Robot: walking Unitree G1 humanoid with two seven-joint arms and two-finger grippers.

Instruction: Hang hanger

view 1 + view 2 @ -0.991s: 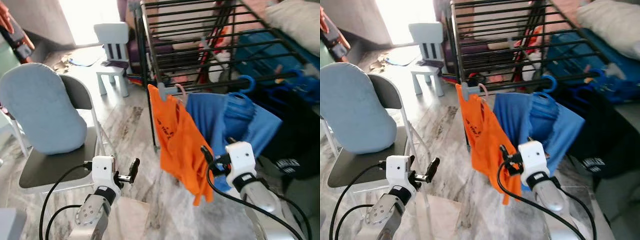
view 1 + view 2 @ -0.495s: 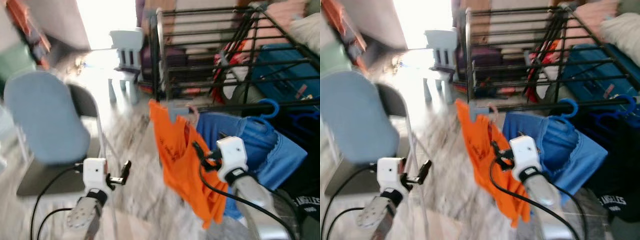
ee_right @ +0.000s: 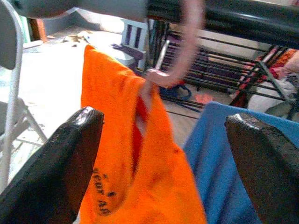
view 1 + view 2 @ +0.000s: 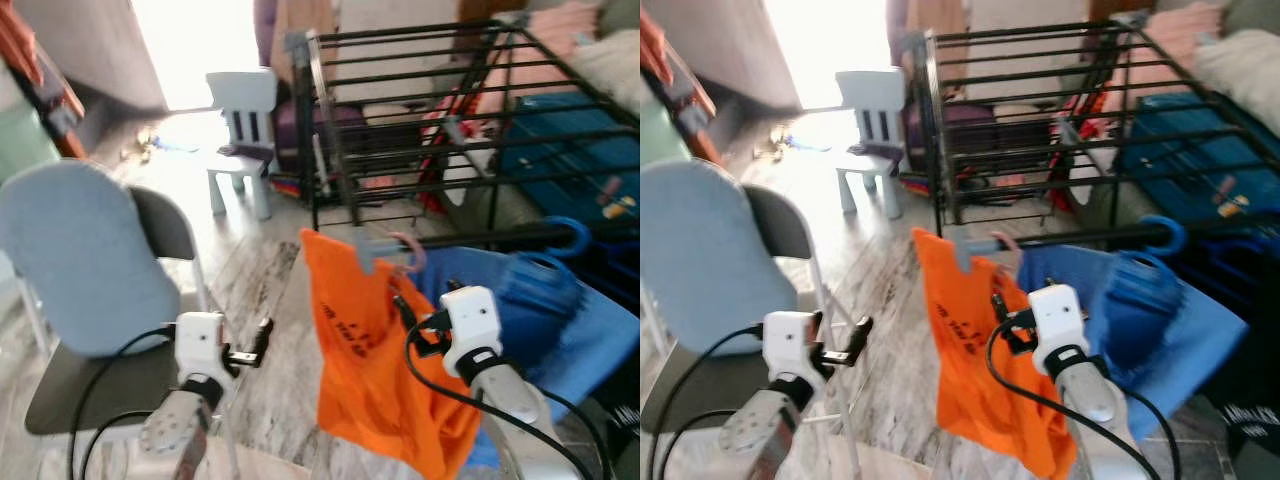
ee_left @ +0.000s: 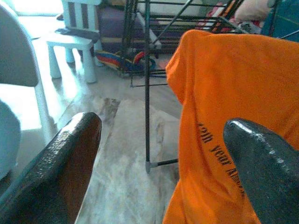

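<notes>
An orange shirt [image 4: 360, 345] hangs on a pink hanger whose hook [image 3: 181, 51] curls over the black front rail [image 3: 233, 17] of the drying rack [image 4: 420, 100]. My right gripper [image 4: 410, 318] is open just below the hook [image 4: 406, 254], with the shirt showing between its fingers [image 3: 70, 158]. My left gripper [image 4: 256, 344] is open and holds nothing. It is low at the left, pointing towards the shirt [image 5: 224, 107] from a short way off.
On the same rail to the right hangs a blue shirt [image 4: 545, 320] on a blue hanger [image 4: 566, 236]. A grey folding chair with a blue cushion [image 4: 85, 255] stands close at the left. A small white child's chair [image 4: 240, 115] stands further back on the marble floor [image 4: 265, 280].
The whole view has shifted and the blur has eased, so the camera moved. The right gripper stays by the orange shirt under the hook, and the left gripper keeps its open pose.
</notes>
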